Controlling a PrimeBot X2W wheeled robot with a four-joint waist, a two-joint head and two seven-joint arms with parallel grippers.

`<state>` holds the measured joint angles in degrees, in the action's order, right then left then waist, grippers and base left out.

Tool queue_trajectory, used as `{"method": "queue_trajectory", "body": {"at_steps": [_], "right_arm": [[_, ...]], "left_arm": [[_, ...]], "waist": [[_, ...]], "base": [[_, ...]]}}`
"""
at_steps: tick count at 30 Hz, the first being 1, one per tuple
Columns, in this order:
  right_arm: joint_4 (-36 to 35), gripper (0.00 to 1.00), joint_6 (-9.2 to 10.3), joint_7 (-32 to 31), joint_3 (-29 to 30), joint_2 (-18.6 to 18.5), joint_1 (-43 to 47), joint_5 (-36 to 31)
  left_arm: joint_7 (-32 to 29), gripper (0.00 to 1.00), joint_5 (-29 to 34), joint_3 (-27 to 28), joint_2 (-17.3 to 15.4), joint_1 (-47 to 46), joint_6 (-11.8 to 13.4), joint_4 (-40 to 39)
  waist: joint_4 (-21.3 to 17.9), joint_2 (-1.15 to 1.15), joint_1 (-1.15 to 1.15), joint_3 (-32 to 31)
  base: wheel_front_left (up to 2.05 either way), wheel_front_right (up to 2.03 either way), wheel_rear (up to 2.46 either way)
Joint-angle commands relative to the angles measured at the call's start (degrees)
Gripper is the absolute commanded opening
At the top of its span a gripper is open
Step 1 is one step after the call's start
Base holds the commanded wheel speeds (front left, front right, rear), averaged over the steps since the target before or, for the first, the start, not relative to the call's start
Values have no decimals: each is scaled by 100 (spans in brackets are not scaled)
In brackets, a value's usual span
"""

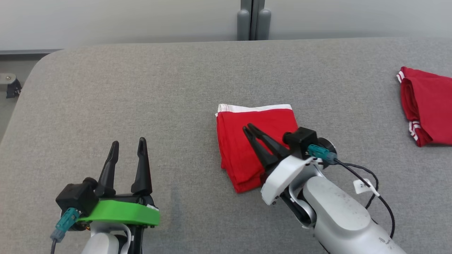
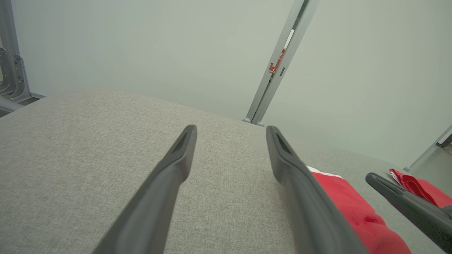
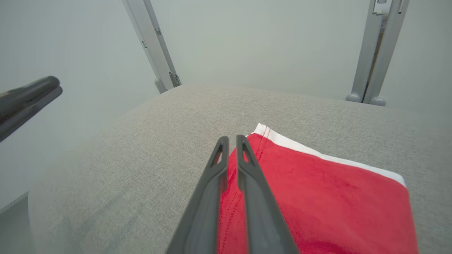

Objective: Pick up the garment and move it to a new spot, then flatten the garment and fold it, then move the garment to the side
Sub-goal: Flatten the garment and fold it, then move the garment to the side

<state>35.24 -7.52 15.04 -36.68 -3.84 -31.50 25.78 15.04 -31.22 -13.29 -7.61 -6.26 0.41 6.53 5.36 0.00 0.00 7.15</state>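
Folded garment (image 1: 233,141) lies mid-worktop (image 1: 141,88), right under my right pincer (image 1: 247,127), which is nearly clenched with nothing visibly pinched. Left pincer (image 1: 128,141) is spread wide, well apart. I'd use the right arm for the sideways move.

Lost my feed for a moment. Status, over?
Left gripper jaws open, over table. Right gripper jaws shut above folded garment, no cloth seen pinched. Second garment far right, out of the way.
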Motion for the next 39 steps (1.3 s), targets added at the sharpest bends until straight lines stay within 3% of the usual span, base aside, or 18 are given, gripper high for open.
{"method": "queue_trajectory", "body": {"at_steps": [1, 10, 18, 39], "right_arm": [[-207, 100, 8, 14, 314, -50, 279, -195], [-1227, 100, 8, 16, 2093, 14, 1335, -1046], [-1665, 100, 8, 16, 2902, 67, 2043, -1423], [-1811, 100, 8, 17, 3061, 92, 2284, -1368]], "left_arm": [[15, 100, 127, 45, 47, -76, -26, -14], [16, 100, 632, 401, 302, 149, -149, 124], [17, 100, 801, 713, 423, 558, -238, 240], [17, 100, 840, 860, 468, 792, -192, 210]], "waist": [[-140, 0, 0, -84], [-436, 0, 0, -291], [-573, 0, 0, -423], [-573, 0, 0, -446]], "base": [[0, 0, 0], [0, 0, 0], [0, 0, 0], [0, 0, 0]]}}
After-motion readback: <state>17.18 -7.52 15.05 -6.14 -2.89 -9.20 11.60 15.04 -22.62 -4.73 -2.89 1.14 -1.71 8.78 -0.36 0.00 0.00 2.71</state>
